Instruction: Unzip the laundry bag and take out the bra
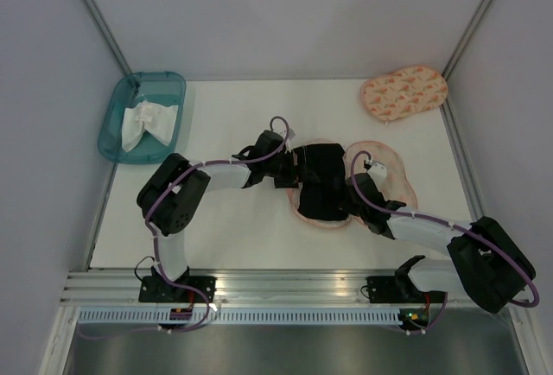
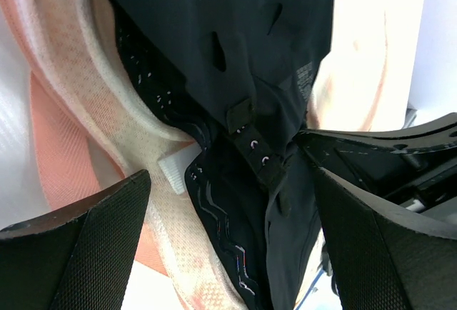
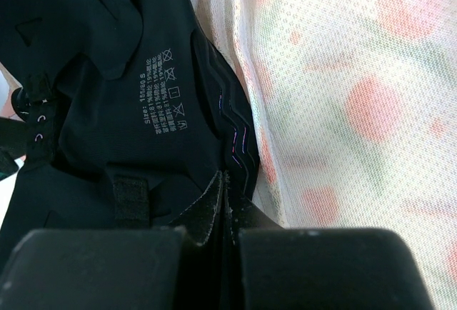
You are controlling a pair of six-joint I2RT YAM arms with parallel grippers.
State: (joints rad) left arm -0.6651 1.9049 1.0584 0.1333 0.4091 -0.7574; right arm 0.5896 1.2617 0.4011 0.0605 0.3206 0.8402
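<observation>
Looks like the removal step: unzipping judged done, going by the laundry bag (image 1: 386,168) lying open on the table (image 1: 225,228), right of the middle, with the bra (image 1: 321,181) spread across its mesh inside. Pinching a fold of black bra fabric with the right gripper (image 3: 227,233), jaws pressed fully together, just below the printed care label (image 3: 161,92). Hovering over the hook strap (image 2: 253,146) with the left gripper (image 2: 228,181), jaws spread wide, gripping nothing. Next, probably: close the left gripper on the strap end, then lift with both and carry the bra sideways off the bag, high enough not to drag the mesh along. Ignoring the second printed pouch (image 1: 404,92) at the far right corner and the teal bin (image 1: 117,116) with white cloth (image 1: 143,124) far left — not part of this.
</observation>
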